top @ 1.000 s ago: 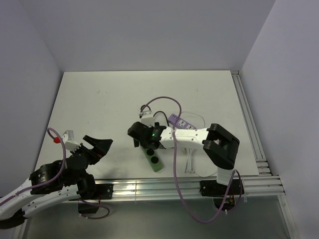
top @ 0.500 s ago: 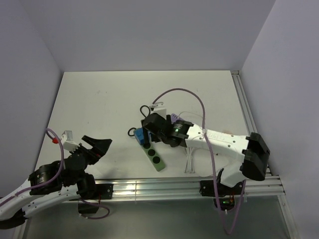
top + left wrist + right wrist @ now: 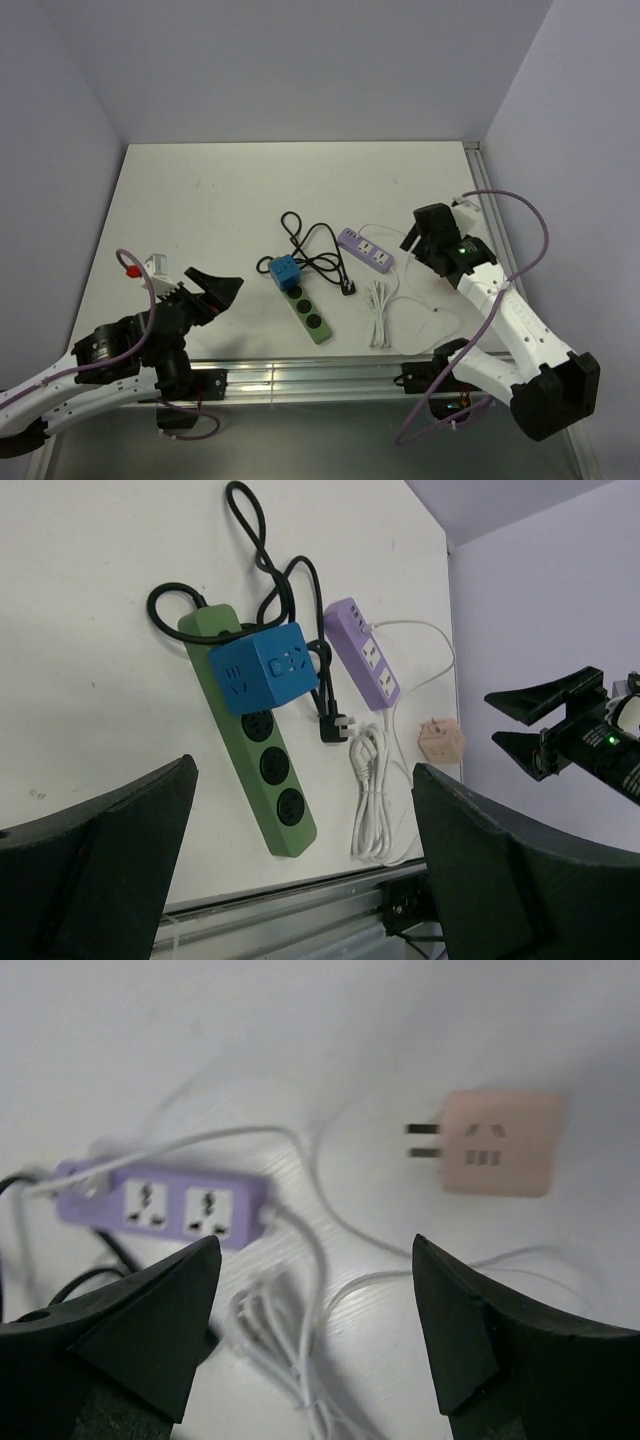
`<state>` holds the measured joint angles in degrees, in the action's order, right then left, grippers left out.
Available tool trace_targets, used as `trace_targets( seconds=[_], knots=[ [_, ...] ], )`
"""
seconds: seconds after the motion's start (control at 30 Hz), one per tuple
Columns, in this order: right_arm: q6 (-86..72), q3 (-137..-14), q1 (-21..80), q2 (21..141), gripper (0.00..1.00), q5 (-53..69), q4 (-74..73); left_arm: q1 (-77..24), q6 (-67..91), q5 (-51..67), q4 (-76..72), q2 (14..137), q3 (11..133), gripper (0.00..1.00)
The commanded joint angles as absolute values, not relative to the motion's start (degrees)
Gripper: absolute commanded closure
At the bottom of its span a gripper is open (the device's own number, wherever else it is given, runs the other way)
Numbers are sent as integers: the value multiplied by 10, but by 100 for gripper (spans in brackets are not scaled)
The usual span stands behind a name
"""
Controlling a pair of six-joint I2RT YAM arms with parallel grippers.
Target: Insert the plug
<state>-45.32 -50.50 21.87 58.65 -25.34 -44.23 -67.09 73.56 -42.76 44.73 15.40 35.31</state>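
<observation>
The blue plug (image 3: 284,271) sits squarely on the far end of the green power strip (image 3: 308,312), whose three near sockets are bare. The left wrist view shows the plug (image 3: 263,667) on the strip (image 3: 272,785). My right gripper (image 3: 414,237) is open and empty, well to the right of the plug, right of a purple strip (image 3: 364,249). In its wrist view the right gripper (image 3: 315,1245) hangs over white cable. My left gripper (image 3: 216,292) is open and empty, left of the strip; it also shows in its wrist view (image 3: 300,770).
A black cord (image 3: 315,245) loops behind the green strip. A bundled white cable (image 3: 380,325) lies right of it. A pink adapter (image 3: 500,1142) lies on its side right of the purple strip (image 3: 165,1203). A metal rail (image 3: 350,375) runs along the near edge.
My right arm has pulled away from the blue plug and swung to the right, its gripper open. The plug stays on the green strip. My left gripper has shifted slightly right.
</observation>
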Motion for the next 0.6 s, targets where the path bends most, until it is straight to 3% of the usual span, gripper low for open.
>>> trace_targets(
  seconds=[0.0,0.3,0.57],
  knots=[
    [-443,-478,129,579,16,-229,-445,-670,696,-403,388,168,345,5],
    [-386,-452,-49,661,16,-195,-400,-670,687,-390,379,143,332,5],
    [-380,-448,-80,712,17,-200,-378,-670,678,-385,360,128,316,4]
  ],
)
